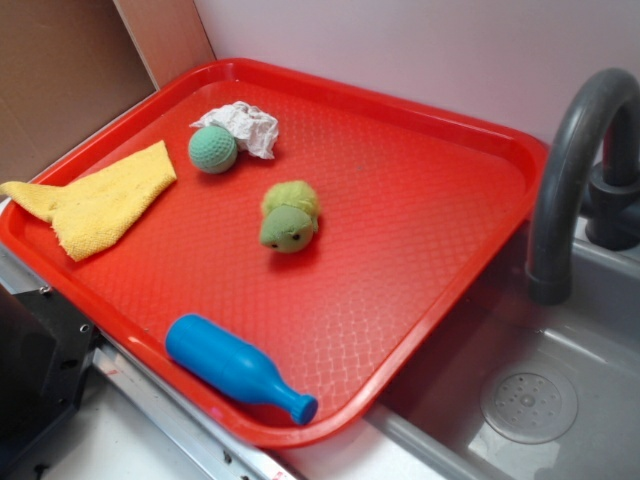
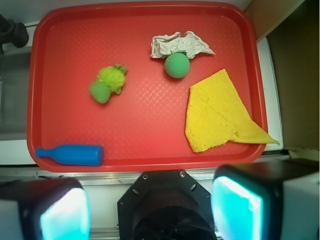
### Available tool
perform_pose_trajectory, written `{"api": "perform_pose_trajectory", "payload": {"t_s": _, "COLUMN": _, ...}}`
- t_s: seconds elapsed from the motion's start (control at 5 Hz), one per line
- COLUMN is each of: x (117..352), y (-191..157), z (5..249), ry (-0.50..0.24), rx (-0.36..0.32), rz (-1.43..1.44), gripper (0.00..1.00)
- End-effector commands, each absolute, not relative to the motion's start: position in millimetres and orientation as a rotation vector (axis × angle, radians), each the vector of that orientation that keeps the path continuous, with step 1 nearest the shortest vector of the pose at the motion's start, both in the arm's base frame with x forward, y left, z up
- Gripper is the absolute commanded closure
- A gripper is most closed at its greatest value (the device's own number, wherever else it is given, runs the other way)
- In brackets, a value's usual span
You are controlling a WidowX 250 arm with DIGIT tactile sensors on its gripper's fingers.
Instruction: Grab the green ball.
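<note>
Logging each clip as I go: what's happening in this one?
Nothing is held yet. The gripper hangs open above the near edge of the red tray, apart from everything on it. The green ball sits against a crumpled white paper, beside a yellow cloth. A fuzzy green plush and a blue bottle lie elsewhere on the tray.

Teal-green ball [image 1: 213, 150], red diamond-patterned tray [image 1: 420, 200], seemingly ribbed yarn.
</note>
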State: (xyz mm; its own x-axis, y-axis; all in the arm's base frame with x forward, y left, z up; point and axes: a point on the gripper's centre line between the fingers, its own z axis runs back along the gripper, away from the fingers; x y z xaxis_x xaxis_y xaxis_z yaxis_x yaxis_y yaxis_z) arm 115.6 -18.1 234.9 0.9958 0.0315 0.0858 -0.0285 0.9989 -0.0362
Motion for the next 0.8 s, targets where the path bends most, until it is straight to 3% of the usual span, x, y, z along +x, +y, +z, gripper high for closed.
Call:
{"api": "perform_pose_trajectory", "payload": {"t_s": 0.0, "x": 116, "y": -18, "z": 235, "ry": -0.086, "rx": -0.035, "rz": 0.03, "gripper": 0.0}}
{"api": "perform_pose_trajectory", "payload": {"t_s": 0.4, "x": 151, "y": 2, "z": 209, "ry": -0.263, "rx": -0.012, "rz": 0.151, "gripper": 0.0}}
{"api": "perform_pose_trajectory", "payload": {"t_s": 0.6, "x": 171, "y": 15, "z": 194, "ry": -0.32, "rx": 0.071, "rz": 0.106, "gripper": 0.0}}
